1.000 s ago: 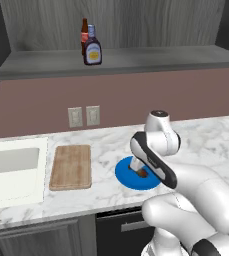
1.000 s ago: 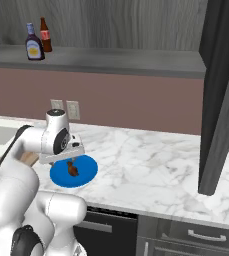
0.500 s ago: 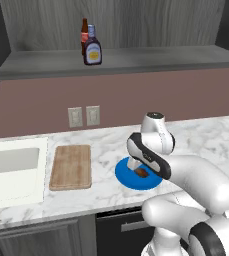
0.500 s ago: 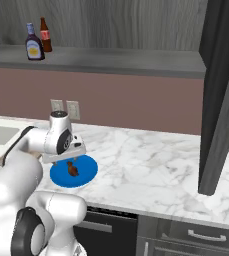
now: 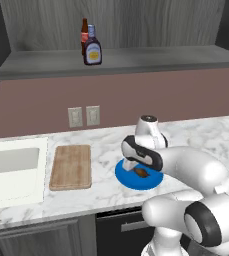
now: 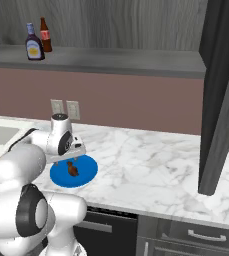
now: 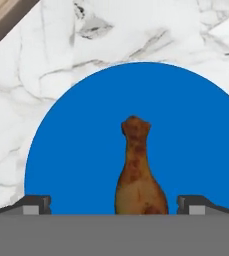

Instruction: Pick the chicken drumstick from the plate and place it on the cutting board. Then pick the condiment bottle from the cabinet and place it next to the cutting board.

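The small brown chicken drumstick (image 7: 135,172) lies on the round blue plate (image 7: 76,150), thin bony end pointing away from the hand. My gripper (image 7: 115,205) hangs just above it, open, with one fingertip on each side of the thick end and not touching it. From the base views, the gripper (image 5: 137,167) (image 6: 69,160) hovers over the drumstick (image 5: 142,173) (image 6: 72,169) on the plate (image 5: 126,177) (image 6: 88,172). The wooden cutting board (image 5: 71,166) lies bare left of the plate. The squat condiment bottle (image 5: 92,48) (image 6: 34,45) stands on the grey cabinet shelf (image 5: 151,59).
A slim brown bottle with a red label (image 5: 84,35) (image 6: 45,36) stands just behind the condiment bottle. A white sink (image 5: 11,167) lies left of the board. Wall outlets (image 5: 83,116) sit behind the board. A tall dark cabinet panel (image 6: 221,95) hangs at the right.
The hand has shifted slightly left and come down closer over the plate and drumstick. Its jaws have stayed open.
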